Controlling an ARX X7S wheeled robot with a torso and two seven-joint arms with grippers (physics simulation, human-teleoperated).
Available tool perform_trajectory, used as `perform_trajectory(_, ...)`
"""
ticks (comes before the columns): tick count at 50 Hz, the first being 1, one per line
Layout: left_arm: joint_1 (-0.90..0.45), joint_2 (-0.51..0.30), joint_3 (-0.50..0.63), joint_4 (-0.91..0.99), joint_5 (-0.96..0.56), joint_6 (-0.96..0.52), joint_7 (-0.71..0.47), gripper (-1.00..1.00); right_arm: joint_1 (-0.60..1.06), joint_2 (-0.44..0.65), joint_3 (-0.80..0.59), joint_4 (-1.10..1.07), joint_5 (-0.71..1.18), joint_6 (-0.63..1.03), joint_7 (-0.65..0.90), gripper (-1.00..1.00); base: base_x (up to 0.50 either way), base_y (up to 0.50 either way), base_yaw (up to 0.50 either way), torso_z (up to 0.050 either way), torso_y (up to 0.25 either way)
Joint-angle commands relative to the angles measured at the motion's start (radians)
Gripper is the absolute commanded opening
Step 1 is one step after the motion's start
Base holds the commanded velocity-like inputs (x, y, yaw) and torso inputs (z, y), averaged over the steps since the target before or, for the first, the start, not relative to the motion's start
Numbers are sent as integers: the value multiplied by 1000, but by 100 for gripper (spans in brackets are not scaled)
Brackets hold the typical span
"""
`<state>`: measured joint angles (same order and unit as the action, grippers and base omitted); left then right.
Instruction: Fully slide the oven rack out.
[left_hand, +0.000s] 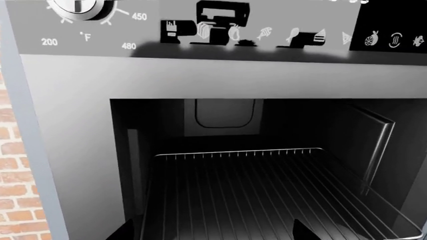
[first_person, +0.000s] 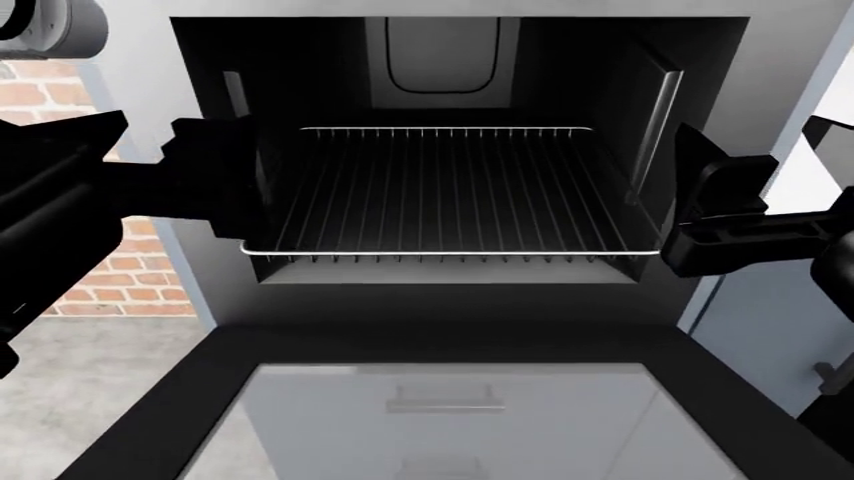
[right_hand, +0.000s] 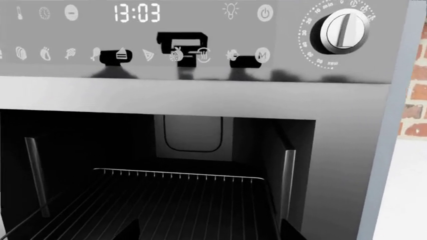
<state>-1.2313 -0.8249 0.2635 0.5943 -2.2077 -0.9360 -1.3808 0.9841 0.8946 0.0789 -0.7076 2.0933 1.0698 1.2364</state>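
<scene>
**Rack still in, a hand at each front corner**

Oven open, black door folded down flat toward the near side, pale glass window facing up. Oven rack lying level inside the dark cavity, far edge close to the back wall, near edge reaching the front opening just above the door hinge. Left hand at the rack's near-left corner, against the left wall of the opening; right hand at the near-right corner, just outside the right wall. Cannot tell from any view how wide either hand is spread, or whether either grips the wire: only dark finger tips show at the wrist views' lower edges. Above the cavity, grey control panel with a clock reading 13:03, a timer knob at right, a temperature dial at left. Brick wall behind on the left.
</scene>
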Motion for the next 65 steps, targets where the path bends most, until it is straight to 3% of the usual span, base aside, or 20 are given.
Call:
perform_trajectory(1,12,0,8,5,10,7,8,100,-19,0,5,-2,-15,1,-13,100,199,0,0,0,0)
perform_trajectory(11,2,5,25,-3,7,11,10,100,-8,10,-12,2,8,-15,0,100,129,0,0,0,2)
perform_trajectory(22,-104,-16,109,-69,-182,54,-71,100,274,52,-250,120,261,-90,148,100,0,0,0,0,0)
perform_trajectory(36,-198,-26,171,-122,-241,60,-94,100,418,61,-354,174,356,-97,194,100,0,0,0,0,-18)
perform_trajectory(65,-171,-16,187,-121,-185,90,-28,100,301,50,-329,151,261,-121,110,100,0,0,0,1,-244)
